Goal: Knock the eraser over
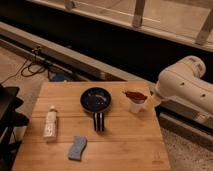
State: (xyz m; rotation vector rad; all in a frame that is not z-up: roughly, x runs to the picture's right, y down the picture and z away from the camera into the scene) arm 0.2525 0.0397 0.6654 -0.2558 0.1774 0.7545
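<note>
The eraser (99,121), a small block with black and white stripes, stands on the wooden table (125,145) just in front of a black bowl (96,99). My white arm (184,87) hangs over the table's right edge, well to the right of the eraser. Its lower end is beside a white cup (135,104). My gripper is at the arm's lower end, beside the cup.
A white bottle (50,123) lies at the table's left. A wavy-edged blue sponge (77,148) lies near the front left. The white cup has something red-brown on top. A dark chair (9,120) stands at the left, and cables lie on the floor behind.
</note>
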